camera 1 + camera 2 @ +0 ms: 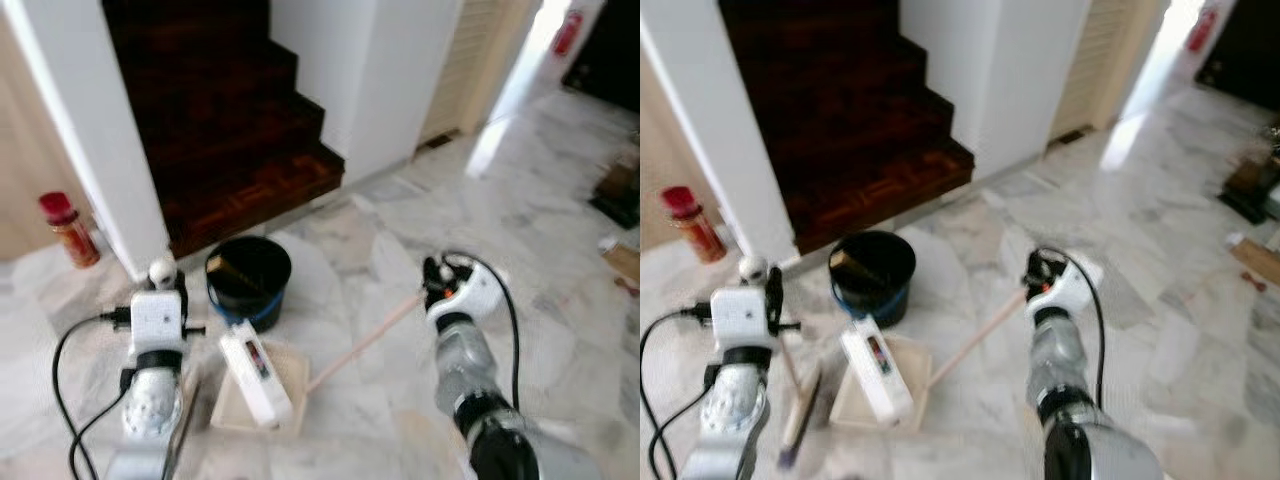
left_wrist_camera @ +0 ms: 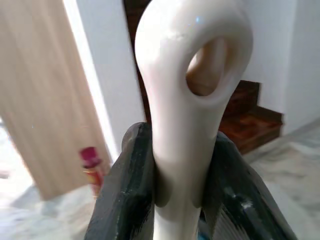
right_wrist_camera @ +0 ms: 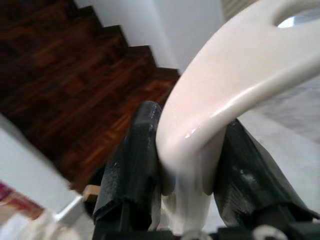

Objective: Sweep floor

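My left gripper is shut on the white looped end of a broom handle, one black finger on each side. The broom slants down to the floor beside my left arm. My right gripper is shut on the white end of the dustpan handle. Its wooden stick runs down and left to the beige dustpan, which lies flat on the marble floor. A white block-shaped piece lies across the pan.
A black bucket with a blue base stands just beyond the dustpan. Dark wooden stairs rise behind it between white walls. A red bottle stands at the left wall. Some objects lie at the far right.
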`<state>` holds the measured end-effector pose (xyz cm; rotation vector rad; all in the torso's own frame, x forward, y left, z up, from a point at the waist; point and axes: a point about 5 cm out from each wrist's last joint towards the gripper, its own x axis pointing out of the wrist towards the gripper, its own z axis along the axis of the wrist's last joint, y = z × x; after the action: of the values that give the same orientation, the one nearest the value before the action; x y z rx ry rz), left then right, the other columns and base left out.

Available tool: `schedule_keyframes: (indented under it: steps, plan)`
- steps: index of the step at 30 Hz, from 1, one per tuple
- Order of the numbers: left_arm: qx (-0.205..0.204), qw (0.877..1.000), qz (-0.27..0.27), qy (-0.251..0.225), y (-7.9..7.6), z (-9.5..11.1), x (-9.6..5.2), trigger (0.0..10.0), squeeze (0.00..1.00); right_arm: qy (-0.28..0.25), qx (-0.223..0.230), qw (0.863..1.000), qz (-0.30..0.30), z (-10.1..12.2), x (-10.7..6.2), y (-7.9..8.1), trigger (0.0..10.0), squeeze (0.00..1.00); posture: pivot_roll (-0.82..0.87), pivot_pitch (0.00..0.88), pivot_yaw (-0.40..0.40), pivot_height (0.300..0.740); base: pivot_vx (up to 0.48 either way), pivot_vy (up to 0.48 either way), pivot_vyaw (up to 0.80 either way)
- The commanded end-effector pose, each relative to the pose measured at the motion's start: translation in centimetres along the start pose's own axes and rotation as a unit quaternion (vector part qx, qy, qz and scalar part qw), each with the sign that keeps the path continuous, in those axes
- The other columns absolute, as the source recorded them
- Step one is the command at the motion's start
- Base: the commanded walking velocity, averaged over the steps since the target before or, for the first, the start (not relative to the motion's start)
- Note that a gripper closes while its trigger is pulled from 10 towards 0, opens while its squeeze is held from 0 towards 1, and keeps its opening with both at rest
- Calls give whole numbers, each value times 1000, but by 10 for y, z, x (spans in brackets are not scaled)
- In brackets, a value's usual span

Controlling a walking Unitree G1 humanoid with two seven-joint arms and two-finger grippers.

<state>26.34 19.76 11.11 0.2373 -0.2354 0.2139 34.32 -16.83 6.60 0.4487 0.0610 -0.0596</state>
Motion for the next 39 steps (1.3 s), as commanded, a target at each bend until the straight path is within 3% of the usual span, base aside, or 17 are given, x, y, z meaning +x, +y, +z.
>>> schedule_keyframes:
  steps: [1,11,22,26,35,39]
  plan:
    - [-4,1000,-8,-24,-7,9,3,10000,0,-26,12,1000,-11,12,4,-5,10000,0,128,0,-114,740,0,0,0]
    - [-4,1000,-10,-21,-8,8,0,10000,0,-33,22,999,17,16,5,-2,10000,0,130,1,-116,740,0,0,0]
    - [-5,1000,-10,-26,-9,9,2,10000,0,-87,99,989,67,42,17,14,10000,0,125,0,-112,740,0,0,0]
    - [-5,1000,-10,-26,-9,9,2,10000,0,-98,93,988,69,47,18,16,10000,0,126,0,-112,740,0,0,0]
    - [-6,1000,-10,-29,-9,10,2,10000,0,-168,111,977,76,80,26,24,10000,0,127,0,-111,740,0,0,0]
    - [-8,999,-13,-30,-12,11,3,10000,0,-180,94,977,64,87,28,27,10000,0,125,0,-112,740,0,0,0]
